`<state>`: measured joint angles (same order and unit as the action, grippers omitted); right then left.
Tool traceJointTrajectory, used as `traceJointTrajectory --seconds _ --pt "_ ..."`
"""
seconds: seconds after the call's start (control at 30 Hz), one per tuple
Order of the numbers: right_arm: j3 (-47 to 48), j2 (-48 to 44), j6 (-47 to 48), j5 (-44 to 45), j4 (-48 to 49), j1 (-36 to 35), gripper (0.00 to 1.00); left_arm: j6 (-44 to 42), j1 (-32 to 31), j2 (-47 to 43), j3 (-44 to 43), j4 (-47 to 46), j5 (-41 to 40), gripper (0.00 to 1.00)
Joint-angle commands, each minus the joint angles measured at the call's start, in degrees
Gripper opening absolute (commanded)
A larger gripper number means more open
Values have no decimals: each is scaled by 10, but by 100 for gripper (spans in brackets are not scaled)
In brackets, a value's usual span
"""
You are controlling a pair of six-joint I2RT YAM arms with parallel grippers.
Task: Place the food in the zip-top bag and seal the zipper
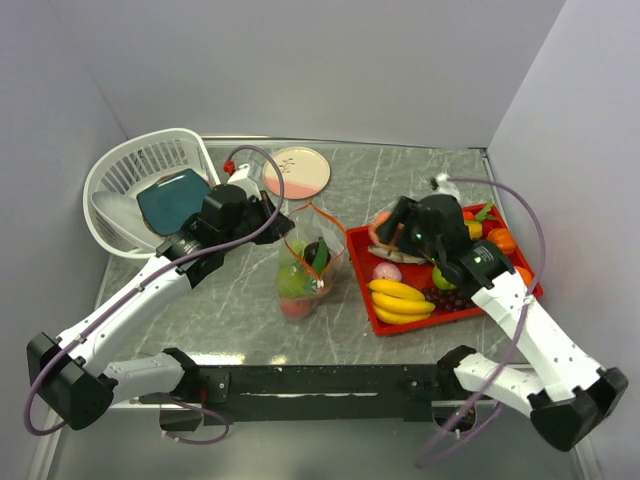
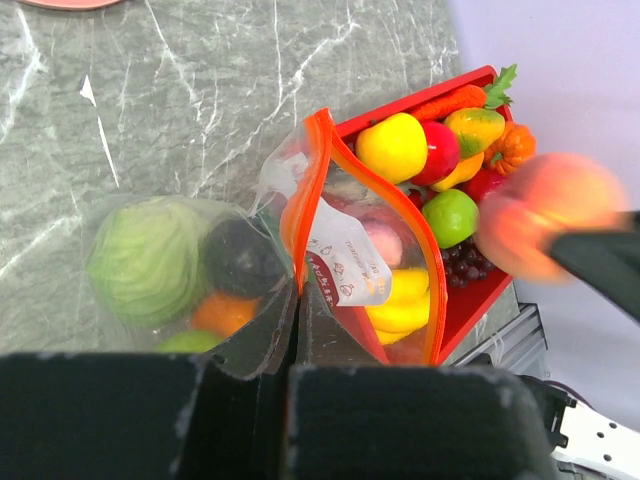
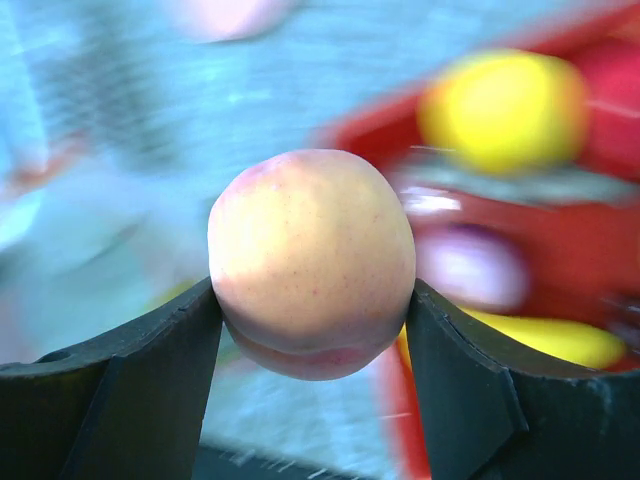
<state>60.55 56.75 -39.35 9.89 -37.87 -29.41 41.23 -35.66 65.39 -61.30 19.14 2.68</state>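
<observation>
From above, the bag stands at the middle of the surface, its mouth pinched by the left tool. The right tool hangs over the tray's left edge. Left wrist: tool clenched on the bag, zipper gaping. Right wrist: tool grasping a peach.

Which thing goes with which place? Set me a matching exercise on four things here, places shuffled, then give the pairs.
1 peach
2 green cabbage
3 bananas
4 teal dish

A in the white basket
B held by the right gripper
C inside the zip-top bag
D on the red tray

Pairs: 1-B, 2-C, 3-D, 4-A
</observation>
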Motion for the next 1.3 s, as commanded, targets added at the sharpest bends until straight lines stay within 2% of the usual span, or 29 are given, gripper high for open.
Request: traceJointTrajectory --seconds 0.0,0.03,0.17,0.3,0.37,0.4,0.5,0.57,0.6,0.67,0.87,0.97,1.0,1.1,1.27 --pt "142 54 1 21 -6 -99 49 5 2 2 -6 -30 8 3" --pt "163 69 2 38 -9 -135 49 6 2 0 -6 -30 8 3" --pt "252 137 3 62 -25 -206 49 8 2 -2 -7 -26 3 3" --pt "255 189 -4 62 -15 -233 52 8 2 -6 -7 -24 0 4" --pt "246 201 -4 66 -3 -233 57 9 2 -9 -7 -23 0 4" --pt "246 213 -3 72 -3 -234 67 10 2 -10 -7 -22 -1 4" --pt "271 231 2 92 -27 -233 79 11 2 -12 -4 -21 -5 4" --pt "268 216 2 89 -14 -234 84 11 2 -14 -2 -22 -3 4" --pt "264 208 2 90 -8 -234 92 11 2 -12 -3 -21 -5 4" --pt "262 199 7 101 -12 -234 100 11 2 -12 -2 -22 -5 4" --pt "240 166 8 123 -46 -234 99 14 2 -10 3 -30 -3 5" --pt "198 130 9 76 -32 -238 90 15 2 -8 3 -33 0 5" --pt "194 126 8 70 -37 -242 80 14 2 -5 2 -33 1 5" --pt "196 124 -1 77 -68 -281 63 13 2 1 -1 -39 7 5" --pt "186 103 -30 64 -117 -323 56 14 2 13 -9 -45 13 5"
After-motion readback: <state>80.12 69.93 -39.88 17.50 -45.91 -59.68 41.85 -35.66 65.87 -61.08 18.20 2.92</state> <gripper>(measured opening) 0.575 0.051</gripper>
